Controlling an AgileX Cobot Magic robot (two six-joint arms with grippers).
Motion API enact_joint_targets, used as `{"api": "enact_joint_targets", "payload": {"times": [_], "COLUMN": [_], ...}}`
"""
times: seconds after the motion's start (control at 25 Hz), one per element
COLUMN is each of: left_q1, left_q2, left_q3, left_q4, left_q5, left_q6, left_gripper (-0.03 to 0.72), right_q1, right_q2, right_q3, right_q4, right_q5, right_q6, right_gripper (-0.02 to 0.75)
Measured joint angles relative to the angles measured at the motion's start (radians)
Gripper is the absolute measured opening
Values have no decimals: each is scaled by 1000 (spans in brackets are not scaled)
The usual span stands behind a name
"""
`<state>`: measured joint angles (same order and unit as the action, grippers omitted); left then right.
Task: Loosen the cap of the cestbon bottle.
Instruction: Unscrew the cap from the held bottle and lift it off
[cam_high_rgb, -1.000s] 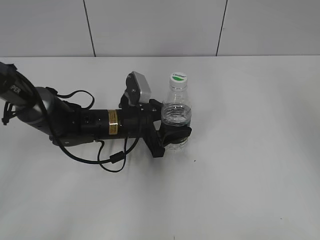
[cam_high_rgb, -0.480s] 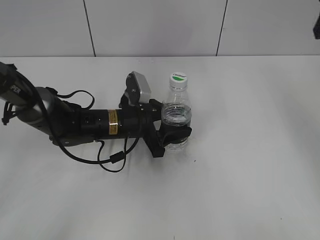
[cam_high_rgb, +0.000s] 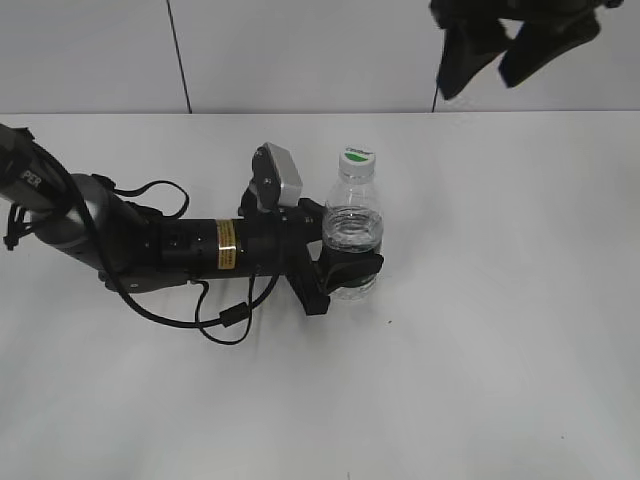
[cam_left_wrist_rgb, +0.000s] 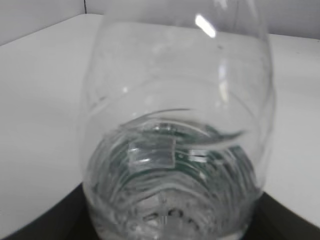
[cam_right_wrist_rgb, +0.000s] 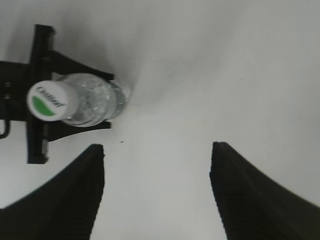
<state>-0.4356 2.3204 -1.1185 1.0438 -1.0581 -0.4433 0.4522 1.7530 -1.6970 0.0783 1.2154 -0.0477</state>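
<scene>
The cestbon bottle (cam_high_rgb: 352, 215) stands upright on the white table, its white cap (cam_high_rgb: 358, 155) with a green mark on top. My left gripper (cam_high_rgb: 375, 248) reaches in from the left and is shut on the bottle's lower body, one black finger on each side. In the left wrist view the clear bottle (cam_left_wrist_rgb: 175, 125) fills the frame. My right gripper (cam_high_rgb: 478, 82) hangs open high at the back right, apart from the bottle. In the right wrist view it is open (cam_right_wrist_rgb: 157, 150) over bare table, with the cap (cam_right_wrist_rgb: 48, 100) up and to the left.
The white table (cam_high_rgb: 500, 320) runs back to a grey panelled wall (cam_high_rgb: 300, 50). The left arm's black cable (cam_high_rgb: 215, 320) loops on the table in front of the arm. A small dark speck (cam_high_rgb: 388, 321) lies near the bottle.
My right gripper has come into the exterior view at the top right, moving leftward and lower. The left arm and the bottle have not moved.
</scene>
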Motion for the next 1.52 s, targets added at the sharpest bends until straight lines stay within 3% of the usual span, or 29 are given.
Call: {"api": "enact_joint_targets", "payload": {"times": [0.28,0.6,1.52], "left_q1": [-1,-1,-1], "left_q2": [0,0,0], "left_q3": [0,0,0], "left_q4": [0,0,0], "left_q5": [0,0,9], "left_q6": [1,3,3], "left_gripper": [412,412,412], "right_q1": [72,146,153], "right_q2": [75,156,252], "right_q3": [-42,-125,-126], "right_q4": [78,53,28], "right_q5": [4,4,4], "right_q6": [0,-18,-34], "right_gripper": [503,503,461]}}
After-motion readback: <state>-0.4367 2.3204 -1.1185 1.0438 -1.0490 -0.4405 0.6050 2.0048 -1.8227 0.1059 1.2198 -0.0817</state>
